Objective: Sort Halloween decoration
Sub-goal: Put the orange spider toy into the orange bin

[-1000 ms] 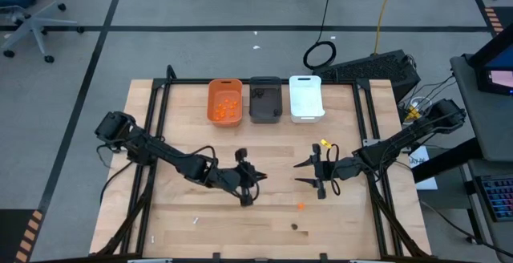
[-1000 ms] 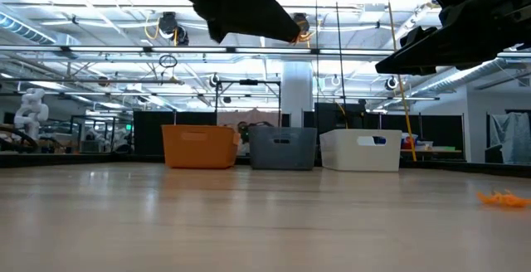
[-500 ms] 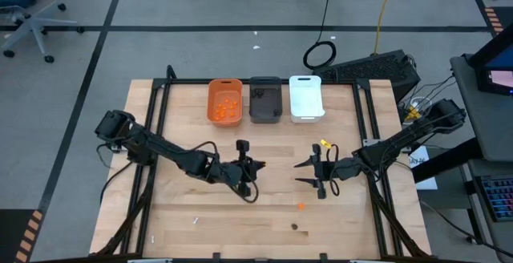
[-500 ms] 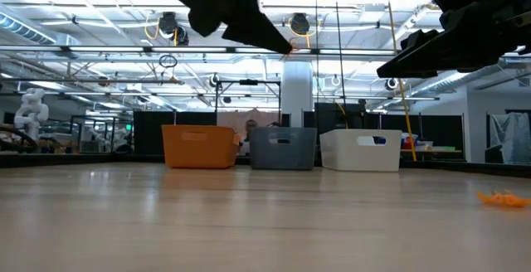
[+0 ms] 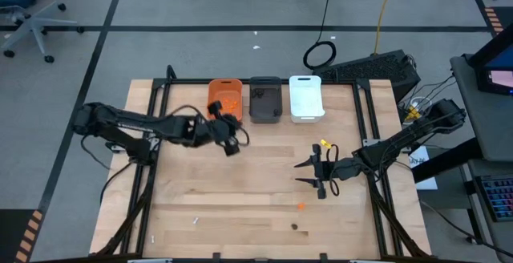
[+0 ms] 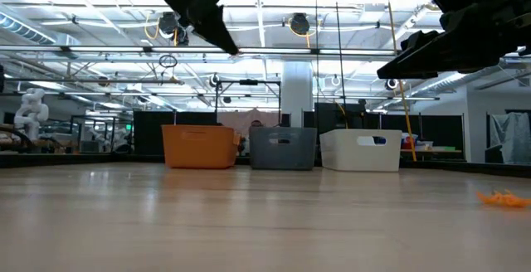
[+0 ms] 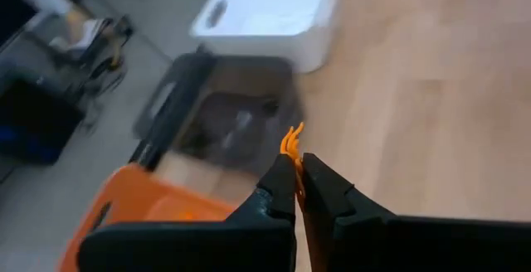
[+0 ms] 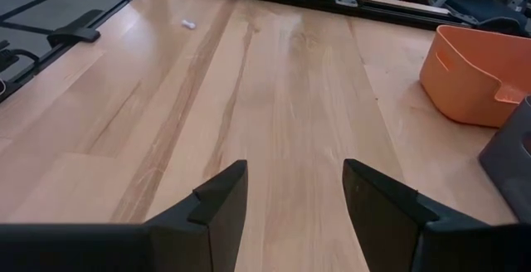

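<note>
Pinched between the closed fingers of the left tool (image 7: 296,177), an orange piece (image 7: 290,142) is revealed only by the left wrist view, in front of the orange bin (image 5: 225,100). The right tool (image 5: 311,172) is held open and empty above the tabletop (image 5: 264,215), where another orange piece (image 5: 300,206) lies.

Table layout, as we find it from above.
We list three bins (image 5: 264,99) side by side at the far edge; left gripper (image 5: 230,139) just before the leftmost bin; right gripper (image 5: 309,173) right of centre; loose pieces (image 5: 300,206) near the front edge.
</note>
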Motion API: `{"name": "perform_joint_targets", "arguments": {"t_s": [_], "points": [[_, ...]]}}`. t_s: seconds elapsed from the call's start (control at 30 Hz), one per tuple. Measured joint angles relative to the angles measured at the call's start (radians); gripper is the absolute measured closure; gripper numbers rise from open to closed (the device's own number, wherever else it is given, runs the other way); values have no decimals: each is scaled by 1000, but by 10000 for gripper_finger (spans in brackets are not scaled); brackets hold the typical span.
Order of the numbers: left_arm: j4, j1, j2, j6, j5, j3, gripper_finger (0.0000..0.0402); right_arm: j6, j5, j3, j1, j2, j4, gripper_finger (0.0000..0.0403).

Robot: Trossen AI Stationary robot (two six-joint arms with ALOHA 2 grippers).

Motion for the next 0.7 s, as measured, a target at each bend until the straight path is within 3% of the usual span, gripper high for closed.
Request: {"name": "perform_joint_targets", "arguments": {"t_s": [0.13,0.33,0.57,0.7], "points": [[-90,91,-48,-30,26,0,400,0,0,0,0,0,-3,220],[-168,260,-56,-45,180,0,400,0,0,0,0,0,-8,220],[-218,427,-24,-36,200,0,400,1,0,0,0,0,-8,220],[-230,502,5,-35,270,-2,400,1,0,0,0,0,-8,220]]}}
